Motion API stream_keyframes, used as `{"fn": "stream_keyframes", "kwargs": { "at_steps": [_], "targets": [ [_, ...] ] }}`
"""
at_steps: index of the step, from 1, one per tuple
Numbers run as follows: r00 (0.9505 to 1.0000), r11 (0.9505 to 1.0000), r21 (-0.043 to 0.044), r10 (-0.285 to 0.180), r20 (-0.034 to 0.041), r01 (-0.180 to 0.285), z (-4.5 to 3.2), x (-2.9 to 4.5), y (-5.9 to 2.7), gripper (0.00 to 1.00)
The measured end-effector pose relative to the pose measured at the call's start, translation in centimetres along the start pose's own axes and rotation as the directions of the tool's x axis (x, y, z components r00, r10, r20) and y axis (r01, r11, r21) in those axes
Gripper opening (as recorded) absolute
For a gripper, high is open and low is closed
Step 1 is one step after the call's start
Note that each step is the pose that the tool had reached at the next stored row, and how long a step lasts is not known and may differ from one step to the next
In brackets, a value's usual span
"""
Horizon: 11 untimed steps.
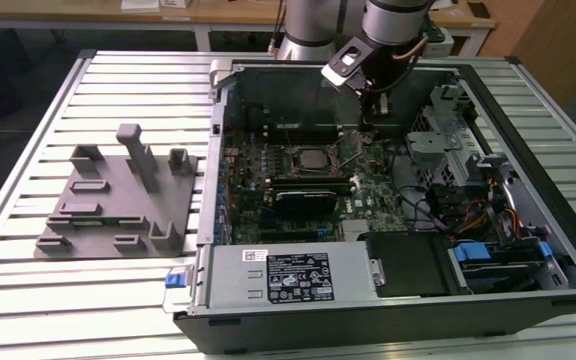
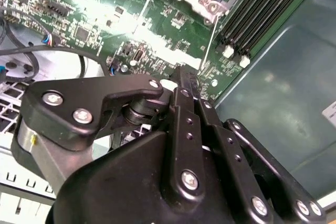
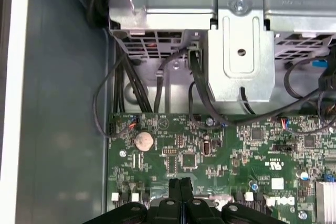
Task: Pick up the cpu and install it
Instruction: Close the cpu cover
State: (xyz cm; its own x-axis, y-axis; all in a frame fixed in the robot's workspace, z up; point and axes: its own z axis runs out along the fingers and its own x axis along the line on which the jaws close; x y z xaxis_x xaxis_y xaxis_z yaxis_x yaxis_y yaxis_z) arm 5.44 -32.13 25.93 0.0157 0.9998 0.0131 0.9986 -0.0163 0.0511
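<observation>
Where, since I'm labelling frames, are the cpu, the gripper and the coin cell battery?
cpu (image 1: 313, 157): exterior view, middle of its metal top.
gripper (image 3: 180, 183): first wrist view, between its shut fingertips.
coin cell battery (image 3: 144, 140): first wrist view, centre of its face.

Exterior view: even, soft room light from above, weak shadows; slatted table (image 1: 118, 300) bright with a pale sheen, inside of the computer case (image 1: 268, 82) darker. Second wrist view: hard white glare blows out patches of the motherboard (image 2: 131, 14); black gripper (image 2: 185, 77) dim, small glints on its screws. First wrist view: flat light, metal bracket (image 3: 241, 40) bright, gap around the cables (image 3: 123, 80) in shadow
</observation>
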Motion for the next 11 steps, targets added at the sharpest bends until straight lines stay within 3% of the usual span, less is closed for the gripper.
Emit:
{"fn": "stream_keyframes", "kwargs": {
  "at_steps": [7, 11],
  "targets": [
    [1.0, 1.0, 0.001, 0.0, -0.0001, 0.0, 0.1, 0.03, 0.86, 0.11],
    [1.0, 1.0, 0.001, 0.0, 0.0, 0.0, 0.61, -0.01, 1.05, 0.11]
  ]
}}
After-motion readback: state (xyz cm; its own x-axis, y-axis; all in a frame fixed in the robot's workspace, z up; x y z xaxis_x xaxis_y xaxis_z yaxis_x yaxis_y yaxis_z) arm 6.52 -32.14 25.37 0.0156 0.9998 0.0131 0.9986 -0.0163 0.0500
